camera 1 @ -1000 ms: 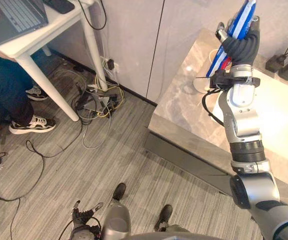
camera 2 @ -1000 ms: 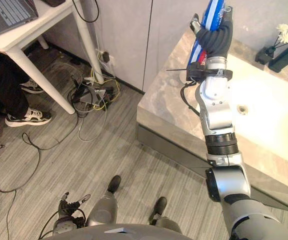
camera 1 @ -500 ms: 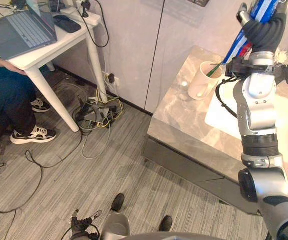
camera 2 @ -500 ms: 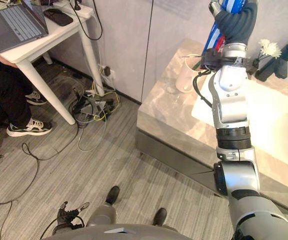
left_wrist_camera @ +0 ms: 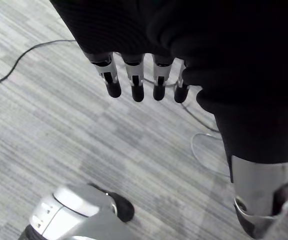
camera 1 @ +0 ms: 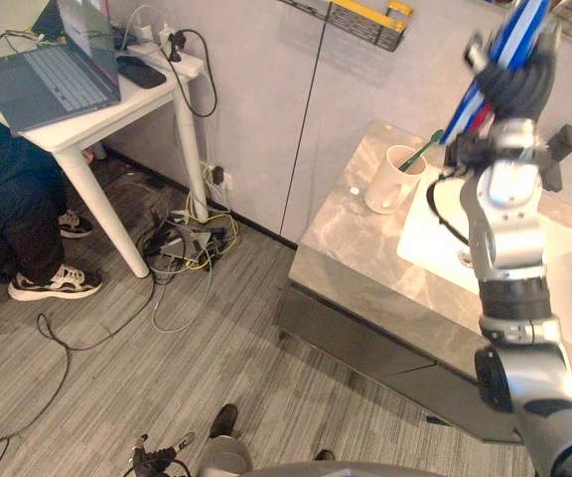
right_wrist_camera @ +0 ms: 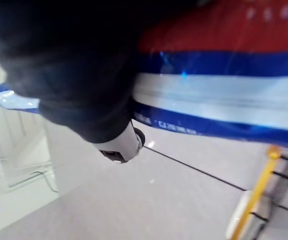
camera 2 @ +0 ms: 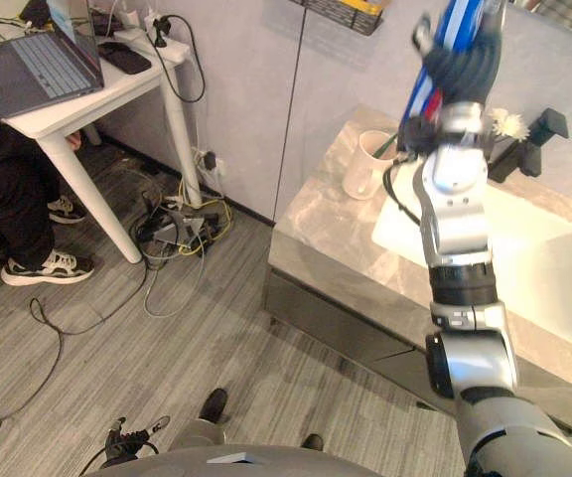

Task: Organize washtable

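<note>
R robot hand clamped round blue/white/red tube, up above white cup w/ green toothbrush on sink counter, tube print too blurred to read; L robot hand low, well apart from cup, fingers straight.

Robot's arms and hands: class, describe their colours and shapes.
The right arm is silver-grey, with rounded cylindrical segments and black ribbed joint rings. A dark ribbed cover wraps the right hand. The left hand shows silver fingers with dark tips below a dark cover.
</note>
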